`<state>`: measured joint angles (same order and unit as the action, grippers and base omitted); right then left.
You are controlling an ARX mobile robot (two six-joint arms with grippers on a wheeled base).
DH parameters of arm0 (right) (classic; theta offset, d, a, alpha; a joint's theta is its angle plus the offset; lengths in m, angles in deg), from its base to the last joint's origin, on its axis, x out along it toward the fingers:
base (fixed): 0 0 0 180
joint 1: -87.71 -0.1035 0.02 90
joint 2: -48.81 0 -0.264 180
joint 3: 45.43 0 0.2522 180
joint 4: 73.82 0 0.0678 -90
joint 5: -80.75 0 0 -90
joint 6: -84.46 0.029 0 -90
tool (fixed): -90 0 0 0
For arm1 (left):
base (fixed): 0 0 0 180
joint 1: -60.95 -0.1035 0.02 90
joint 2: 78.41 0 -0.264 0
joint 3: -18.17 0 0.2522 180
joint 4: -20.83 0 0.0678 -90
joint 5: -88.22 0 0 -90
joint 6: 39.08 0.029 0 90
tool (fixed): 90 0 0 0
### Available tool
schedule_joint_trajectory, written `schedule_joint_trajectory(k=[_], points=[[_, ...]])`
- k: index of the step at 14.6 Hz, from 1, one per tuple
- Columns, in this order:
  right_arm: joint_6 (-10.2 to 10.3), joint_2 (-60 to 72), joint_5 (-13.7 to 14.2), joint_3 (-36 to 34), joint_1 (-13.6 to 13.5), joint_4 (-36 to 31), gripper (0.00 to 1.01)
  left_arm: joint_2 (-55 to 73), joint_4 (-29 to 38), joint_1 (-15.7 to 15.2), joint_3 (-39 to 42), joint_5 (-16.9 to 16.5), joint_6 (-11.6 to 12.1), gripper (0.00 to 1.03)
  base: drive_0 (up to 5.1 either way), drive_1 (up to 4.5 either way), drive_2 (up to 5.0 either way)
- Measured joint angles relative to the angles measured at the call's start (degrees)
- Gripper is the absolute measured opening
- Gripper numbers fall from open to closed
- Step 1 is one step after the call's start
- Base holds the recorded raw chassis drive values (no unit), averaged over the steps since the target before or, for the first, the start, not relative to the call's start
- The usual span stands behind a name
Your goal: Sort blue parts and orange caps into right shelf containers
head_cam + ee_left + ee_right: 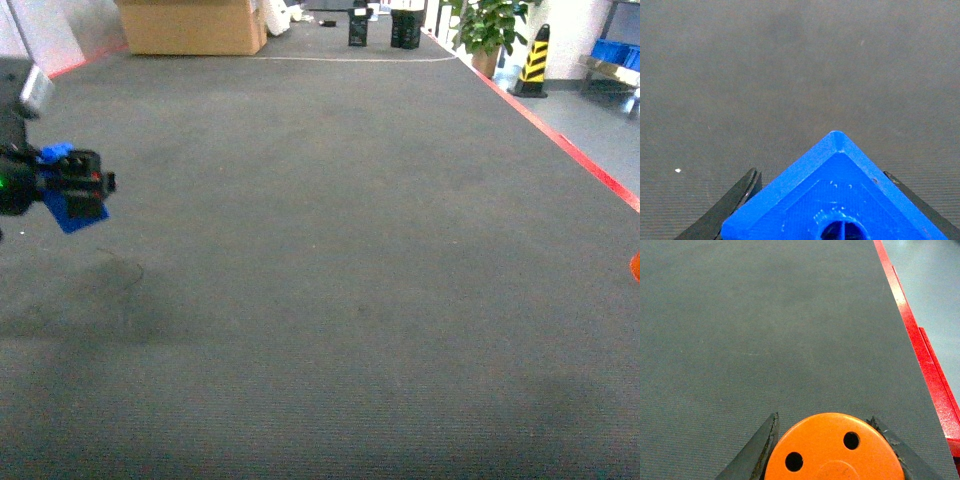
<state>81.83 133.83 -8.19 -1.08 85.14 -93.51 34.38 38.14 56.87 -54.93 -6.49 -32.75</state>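
Observation:
My left gripper (95,185) hangs above the grey mat at the far left of the head view, shut on a blue part (72,208). From the left wrist the blue part (840,195) fills the gap of the left gripper (820,174), one corner pointing forward, both fingers pressed on its sides. My right gripper (824,417) is shut on an orange cap (832,450), whose flat holed end faces the camera. In the head view only an orange sliver of that cap (635,265) shows at the right edge. The shelf (600,68) with blue containers (612,50) stands far back right.
The grey mat (330,250) has a red edge (585,160) along its right side, also the red edge (917,340) in the right wrist view. A striped cone (535,60), a potted plant (488,25) and a cardboard box (190,25) stand beyond.

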Motion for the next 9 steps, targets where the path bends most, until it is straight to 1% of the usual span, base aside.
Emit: schedule_joint_trajectory(k=[1,2,3,4,9], points=[[0.0,0.0,0.0,0.0,0.0,-0.1,0.44,-8.1,4.6,-0.1,5.9,-0.5,0.5,0.63,0.0,0.00,0.0],[0.0,0.0,0.0,0.0,0.0,0.0,0.44,-18.9,8.9,-0.2,13.6,0.8,2.0,0.63,0.0,0.00,0.0],[0.0,0.0,0.0,0.0,0.0,0.0,0.44,-28.7,10.4,-0.3,20.9,1.3,2.8,0.63,0.0,0.00,0.0],[0.0,0.0,0.0,0.0,0.0,0.0,0.44,-35.0,10.2,-0.4,24.9,1.3,3.2,0.63,0.0,0.00,0.0],[0.0,0.0,0.0,0.0,0.0,-0.1,0.44,-33.5,9.9,-0.5,24.7,1.6,3.2,0.63,0.0,0.00,0.0]])
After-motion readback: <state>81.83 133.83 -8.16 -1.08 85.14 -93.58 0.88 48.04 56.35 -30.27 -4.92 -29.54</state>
